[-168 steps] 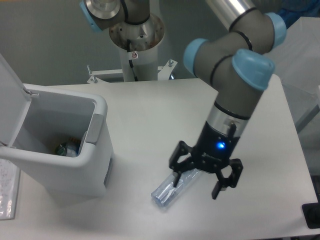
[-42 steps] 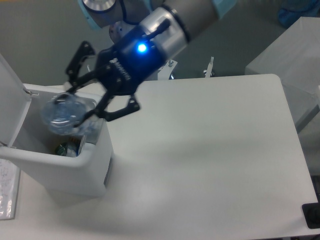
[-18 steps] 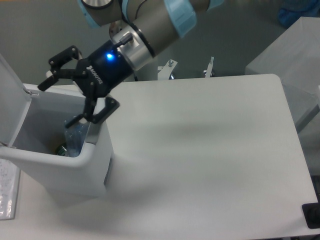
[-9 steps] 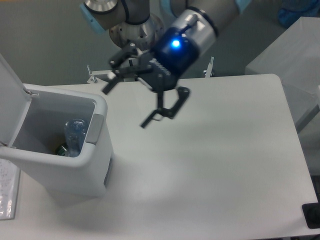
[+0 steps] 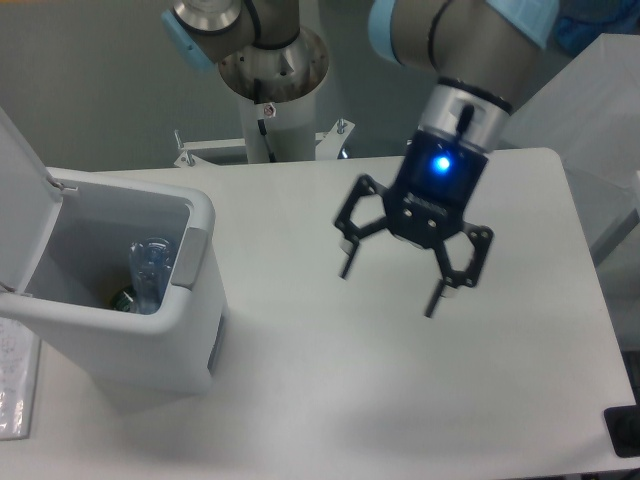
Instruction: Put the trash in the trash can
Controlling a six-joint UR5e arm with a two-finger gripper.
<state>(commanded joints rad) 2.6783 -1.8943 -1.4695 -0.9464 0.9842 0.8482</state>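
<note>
The black two-finger gripper (image 5: pixel 390 290) is hanging above the white table (image 5: pixel 300 400), well to the right of the large white rectangular plastic bin (image 5: pixel 150 345), fingers spread wide and holding nothing. Half a second ago it was sitting closer to the bin, tilted, up near the table's far edge; a second ago it was reaching over the bin's opening. It is now tilted, fingertips pointing more level than down, blue status light facing the camera.

The clear plastic bottle (image 5: pixel 147 272) is lying inside the bin, leaning against the inner wall just behind the grey panel (image 5: pixel 187 258) on the right rim. Its position is matching the frame half a second ago; about nine seconds ago it was lying on the table under the gripper. Below the bottle, at the bin's bottom, a small patch of something greenish (image 5: pixel 122 299) is showing; cannot tell what it is. The hinged white lid (image 5: pixel 22 195) is standing open on the bin's left side.
</note>
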